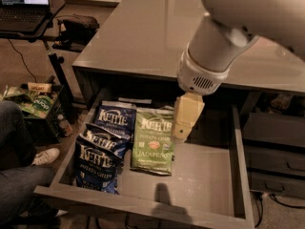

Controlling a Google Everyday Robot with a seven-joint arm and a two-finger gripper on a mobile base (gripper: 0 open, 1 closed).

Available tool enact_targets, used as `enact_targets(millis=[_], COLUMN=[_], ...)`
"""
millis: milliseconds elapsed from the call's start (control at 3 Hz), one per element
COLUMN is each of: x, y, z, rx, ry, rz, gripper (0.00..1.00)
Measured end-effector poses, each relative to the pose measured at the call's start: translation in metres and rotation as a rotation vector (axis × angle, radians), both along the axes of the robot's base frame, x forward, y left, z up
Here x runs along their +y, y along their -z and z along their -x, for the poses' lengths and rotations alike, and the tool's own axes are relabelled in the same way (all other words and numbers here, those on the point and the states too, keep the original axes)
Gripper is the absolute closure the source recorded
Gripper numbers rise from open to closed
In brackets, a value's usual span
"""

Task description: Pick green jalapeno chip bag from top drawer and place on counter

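Note:
The green jalapeno chip bag (153, 140) lies flat in the open top drawer (205, 175), left of centre, with white "KETTLE" lettering and "JALAPENO" near its bottom. My gripper (183, 125) hangs from the white arm over the drawer, just above the bag's upper right edge. The counter (157, 27) is the glossy grey top behind and above the drawer.
Three dark blue Kettle bags (102, 151) lie left of the green one. A laptop on a black stand (28, 8) is at far left, with a box of snack bags (28, 101) on the floor. A person's leg and shoe (28, 171) are at lower left. Dark stacked drawers (271, 151) are at right.

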State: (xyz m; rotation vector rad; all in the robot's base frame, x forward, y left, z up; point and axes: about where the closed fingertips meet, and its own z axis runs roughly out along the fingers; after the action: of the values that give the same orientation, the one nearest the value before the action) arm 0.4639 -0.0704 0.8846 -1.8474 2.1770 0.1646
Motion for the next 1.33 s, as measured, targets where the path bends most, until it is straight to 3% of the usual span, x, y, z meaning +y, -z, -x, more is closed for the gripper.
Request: enact_targets(millis=[333,667,1000,1333], x=[0.026,0.042,0.042,0.051], y=[0.029,0.086,0.086,0.107], z=[-0.020,-0.066,-0.066,-0.072], rx=[-0.044,-0.035,-0.035,-0.028], ry=[0.029,0.094,0.094,0.102], rz=[-0.030,-0.072,-0.072,-0.105], gripper=[0.00,0.00,0.00,0.00])
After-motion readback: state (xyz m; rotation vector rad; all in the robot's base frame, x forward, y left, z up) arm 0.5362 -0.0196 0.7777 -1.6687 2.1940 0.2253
